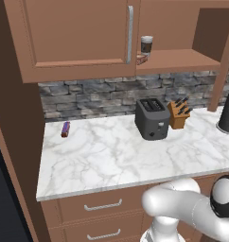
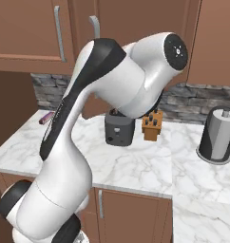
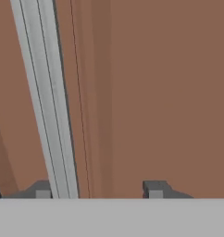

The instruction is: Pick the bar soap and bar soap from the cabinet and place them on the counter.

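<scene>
From the left base camera, a bar soap [image 1: 141, 59] lies on the open shelf of the cabinet [image 1: 78, 38] beside a paper cup [image 1: 146, 45], above the counter [image 1: 116, 151], where a toaster [image 1: 153, 118] and a knife block [image 1: 179, 114] stand; a second soap cannot be made out. From the right base camera, the white arm hides part of the cabinet front. In the hand view, the gripper [image 3: 97, 190] stands spread, its fingertips [image 3: 153, 189] near a silver door handle [image 3: 46, 102]; a careless move from here could probably knock the door.

Glossy white arm [image 2: 112, 80] with rounded black joints.
</scene>
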Available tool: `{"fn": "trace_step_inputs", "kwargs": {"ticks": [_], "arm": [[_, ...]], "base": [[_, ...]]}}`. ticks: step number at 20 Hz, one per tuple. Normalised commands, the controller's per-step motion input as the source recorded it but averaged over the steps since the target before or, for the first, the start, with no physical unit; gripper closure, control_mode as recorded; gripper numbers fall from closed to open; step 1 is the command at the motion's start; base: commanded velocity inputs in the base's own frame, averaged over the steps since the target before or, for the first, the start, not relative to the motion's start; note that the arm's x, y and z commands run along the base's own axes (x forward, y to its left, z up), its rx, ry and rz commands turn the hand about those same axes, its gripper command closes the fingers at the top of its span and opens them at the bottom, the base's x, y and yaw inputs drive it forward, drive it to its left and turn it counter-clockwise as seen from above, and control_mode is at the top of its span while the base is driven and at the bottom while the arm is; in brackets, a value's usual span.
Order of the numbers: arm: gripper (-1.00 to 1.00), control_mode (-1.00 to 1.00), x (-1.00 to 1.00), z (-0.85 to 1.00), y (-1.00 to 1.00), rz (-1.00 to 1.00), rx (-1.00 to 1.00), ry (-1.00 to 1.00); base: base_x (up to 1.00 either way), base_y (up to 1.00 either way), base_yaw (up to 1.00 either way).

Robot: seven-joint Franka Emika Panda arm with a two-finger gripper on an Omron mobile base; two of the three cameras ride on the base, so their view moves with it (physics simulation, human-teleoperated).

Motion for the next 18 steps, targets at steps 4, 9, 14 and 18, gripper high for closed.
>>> {"fn": "trace_step_inputs", "kwargs": {"ticks": [4,9,14,18], "arm": [[-1.00,-1.00,-0.31,0.00,-0.24,0.10,0.00,-0.05],[-1.00,-1.00,-0.41,0.00,-0.07,0.10,0.00,-0.09],[-1.00,-1.00,-0.69,0.00,-0.01,0.11,0.00,-0.14],[-1.00,-1.00,-0.80,0.00,0.16,0.08,-0.01,-0.18]], "base": [[0.00,0.00,0.00],[0.00,0.00,0.00],[0.00,0.00,0.00],[0.00,0.00,0.00]]}}
